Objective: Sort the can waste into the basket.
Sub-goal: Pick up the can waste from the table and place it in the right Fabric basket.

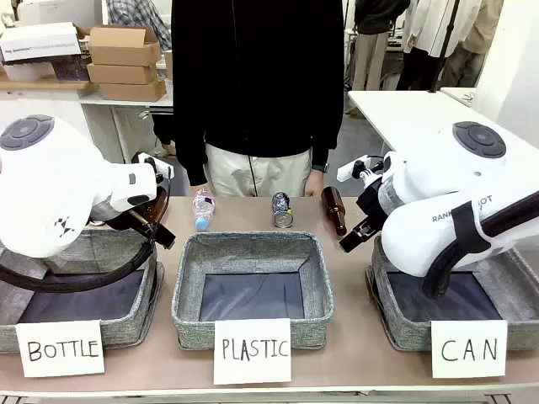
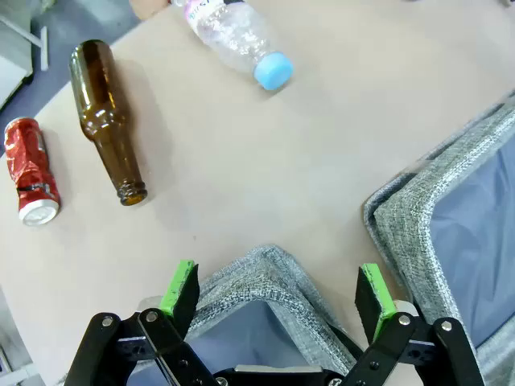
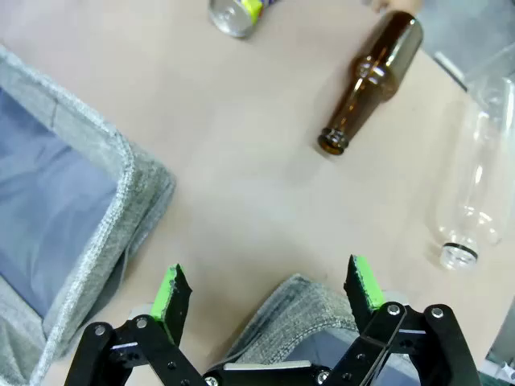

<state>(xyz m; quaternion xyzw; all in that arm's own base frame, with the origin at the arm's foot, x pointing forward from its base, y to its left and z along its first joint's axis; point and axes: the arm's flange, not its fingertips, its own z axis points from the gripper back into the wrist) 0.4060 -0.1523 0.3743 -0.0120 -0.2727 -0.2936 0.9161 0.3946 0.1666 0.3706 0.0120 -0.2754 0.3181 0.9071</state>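
Left gripper (image 2: 278, 285), right gripper (image 3: 265, 285): wide open, empty. Red can (image 2: 30, 170) far left, dark can (image 1: 281, 209) far centre; CAN basket (image 1: 408, 335) near right. Risk: adjacent brown bottle (image 2: 105, 121) may be grasped instead, or knocked.

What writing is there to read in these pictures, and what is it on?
"BOTTLE": left sign, on the left basket.
"PLASTIC": middle sign, on the middle basket.
"CAN": right sign, on the right basket.
"RANK...OT": partly hidden, on the right arm.
Print on the white box: too small.
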